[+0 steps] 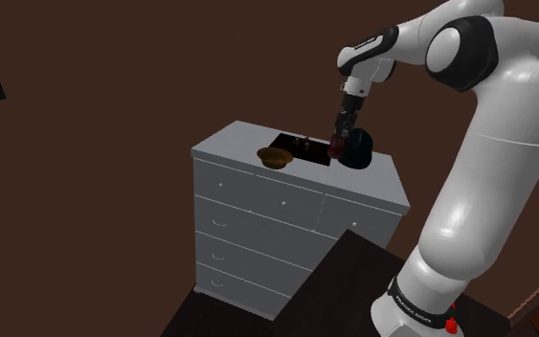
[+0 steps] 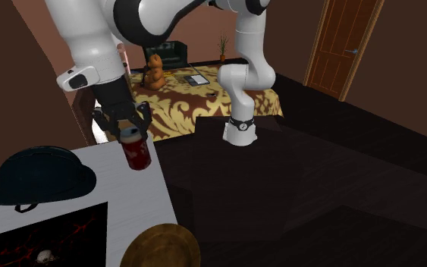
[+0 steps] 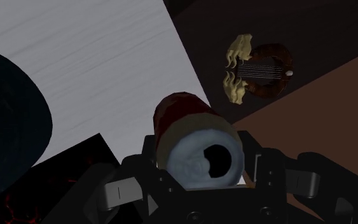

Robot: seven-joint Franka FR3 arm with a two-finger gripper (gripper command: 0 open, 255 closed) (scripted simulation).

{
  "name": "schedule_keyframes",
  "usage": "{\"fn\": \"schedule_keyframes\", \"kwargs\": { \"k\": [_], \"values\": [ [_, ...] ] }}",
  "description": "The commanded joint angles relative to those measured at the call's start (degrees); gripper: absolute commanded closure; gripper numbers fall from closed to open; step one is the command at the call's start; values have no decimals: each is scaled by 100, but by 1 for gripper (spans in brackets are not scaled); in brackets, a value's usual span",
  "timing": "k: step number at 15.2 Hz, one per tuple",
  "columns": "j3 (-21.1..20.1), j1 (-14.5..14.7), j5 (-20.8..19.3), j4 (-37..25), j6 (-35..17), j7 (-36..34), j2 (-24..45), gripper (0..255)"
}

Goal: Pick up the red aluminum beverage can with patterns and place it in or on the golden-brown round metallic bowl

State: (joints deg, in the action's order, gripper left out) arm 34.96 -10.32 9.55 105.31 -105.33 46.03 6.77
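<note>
**Spotter A:** Reading the shoulder view from its left, your golden-brown bowl (image 1: pixel 275 158) sits on the white dresser (image 1: pixel 248 191) with nothing in it that I can see. Next comes a black mat (image 1: pixel 307 146), then the red can (image 1: pixel 334 150) with your gripper (image 1: pixel 337 141) on it, just beside a black hat (image 1: pixel 358 151).

**Spotter B:** The wrist view backs that up for you. The fingers (image 3: pixel 266 172) clamp the can's sides, and its top faces the camera. Your grasp looks done, though I cannot tell whether the can is clear of the dresser top. The carry over the mat to the bowl and the release are left for you.

**Spotter A:** Your surface is a plain white top. In the second exterior view the can is near its edge, well apart from the bowl.

**Spotter B:** Around you are dark brown walls and floor. A gold-patterned spread (image 2: pixel 181 106) lies behind the stand, and a wooden door (image 2: pixel 344 45) is at that view's right.
</note>
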Motion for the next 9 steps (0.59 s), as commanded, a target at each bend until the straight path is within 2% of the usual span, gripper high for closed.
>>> {"fn": "schedule_keyframes", "kwargs": {
  "k": [1, 9],
  "values": [
    [6, 1, -32, -105, 138, -25, -44, 255],
    [-357, 236, 478, -1475, 608, -663, 919, 255]
  ]
}}
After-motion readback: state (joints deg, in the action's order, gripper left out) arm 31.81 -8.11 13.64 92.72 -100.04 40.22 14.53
